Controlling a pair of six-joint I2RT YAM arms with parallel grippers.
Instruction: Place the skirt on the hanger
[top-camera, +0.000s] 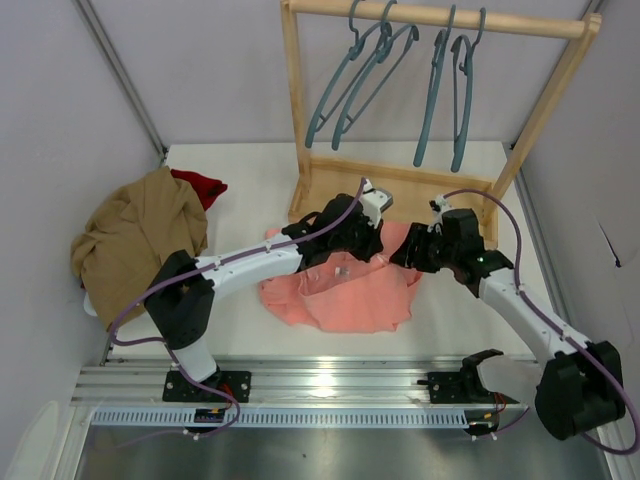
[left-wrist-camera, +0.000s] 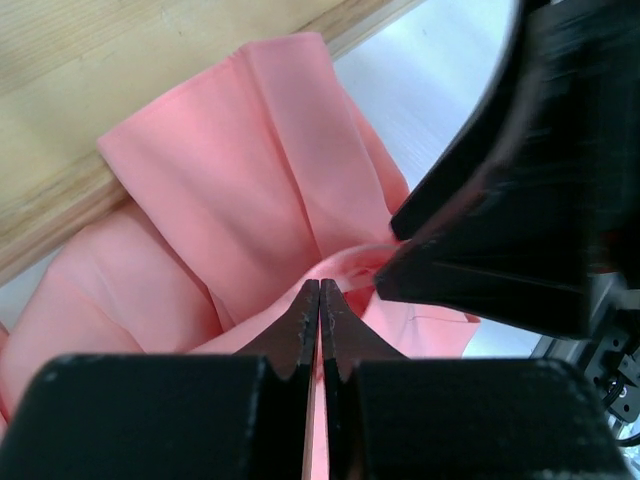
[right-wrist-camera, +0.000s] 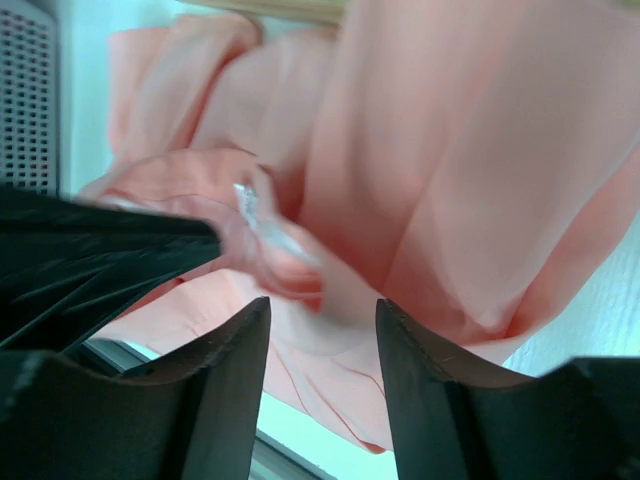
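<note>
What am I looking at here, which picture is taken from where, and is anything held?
Two robot arms are bolted at the near edge of the table, each ending in a two-finger gripper. One picture looks down from above and behind. The other two come from wrist cameras, so the black shapes there are fingers. On the table lie a salmon-pink skirt, a tan garment and a dark red garment. Four teal hangers hang on a wooden rack. The left gripper is shut on a fold of the skirt. The right gripper stands open at the cloth, gripping nothing.
</note>
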